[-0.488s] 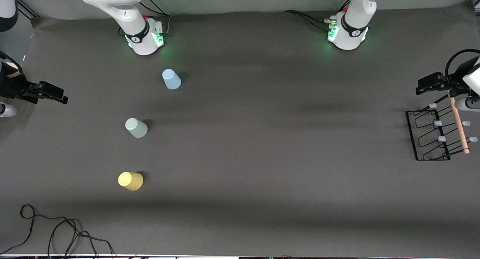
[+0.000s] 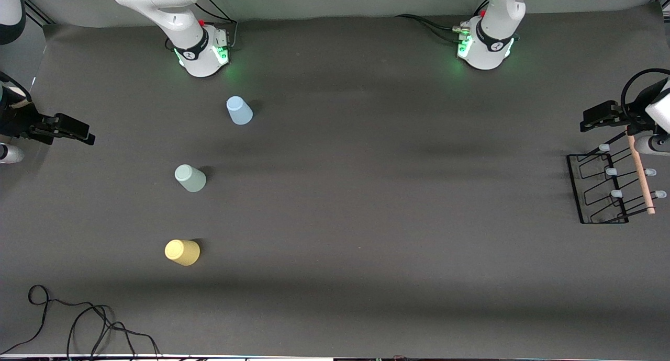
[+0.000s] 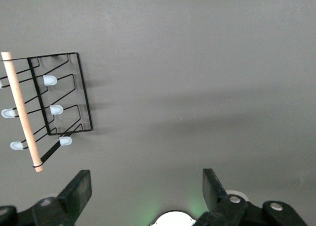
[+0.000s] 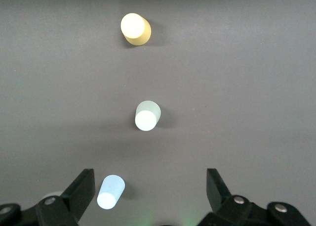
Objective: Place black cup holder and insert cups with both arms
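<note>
The black cup holder (image 2: 596, 188) stands on the table at the left arm's end, its wooden rod handle (image 2: 640, 175) on top; it also shows in the left wrist view (image 3: 59, 95). My left gripper (image 2: 604, 115) (image 3: 146, 184) is open and empty, in the air beside the holder. The light blue cup (image 2: 239, 111) (image 4: 111, 191), pale green cup (image 2: 190, 178) (image 4: 147, 115) and yellow cup (image 2: 182, 252) (image 4: 135, 29) stand apart in a row toward the right arm's end. My right gripper (image 2: 62, 129) (image 4: 150, 184) is open and empty, in the air at that end.
The right arm's base (image 2: 201, 52) and left arm's base (image 2: 484, 47) stand along the table's edge farthest from the front camera. Loose black cables (image 2: 78, 324) lie at the near corner at the right arm's end. Dark mat (image 2: 366, 193) covers the table.
</note>
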Robot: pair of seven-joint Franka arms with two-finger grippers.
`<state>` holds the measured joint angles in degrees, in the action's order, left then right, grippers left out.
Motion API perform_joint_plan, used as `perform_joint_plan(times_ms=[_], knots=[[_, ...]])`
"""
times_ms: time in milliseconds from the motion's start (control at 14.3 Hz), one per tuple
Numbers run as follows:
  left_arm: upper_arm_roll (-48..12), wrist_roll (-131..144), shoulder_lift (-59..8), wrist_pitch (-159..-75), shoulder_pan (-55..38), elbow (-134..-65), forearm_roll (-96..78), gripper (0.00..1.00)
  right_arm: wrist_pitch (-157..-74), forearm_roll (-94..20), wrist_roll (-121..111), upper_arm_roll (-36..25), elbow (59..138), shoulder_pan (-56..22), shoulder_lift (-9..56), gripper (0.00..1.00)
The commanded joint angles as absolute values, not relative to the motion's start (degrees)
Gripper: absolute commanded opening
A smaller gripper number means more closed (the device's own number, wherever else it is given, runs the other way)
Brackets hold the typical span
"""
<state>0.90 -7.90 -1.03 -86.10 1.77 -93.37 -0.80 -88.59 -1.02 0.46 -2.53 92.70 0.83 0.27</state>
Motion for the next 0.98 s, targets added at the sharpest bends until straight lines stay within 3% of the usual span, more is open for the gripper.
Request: perform_joint_plan(times_ms=[0, 907], knots=[[0.6, -8.4, 0.4, -85.6, 1.8, -94.5, -0.3, 1.00, -88.2, -0.4, 0.5, -2.2, 91.6, 1.0, 0.6, 1.00], [0.7, -8.5, -0.3, -85.6, 1.9, -93.6, -0.3, 1.00, -88.9, -0.4, -3.9, -2.5, 91.4, 1.0, 0.5, 1.00]])
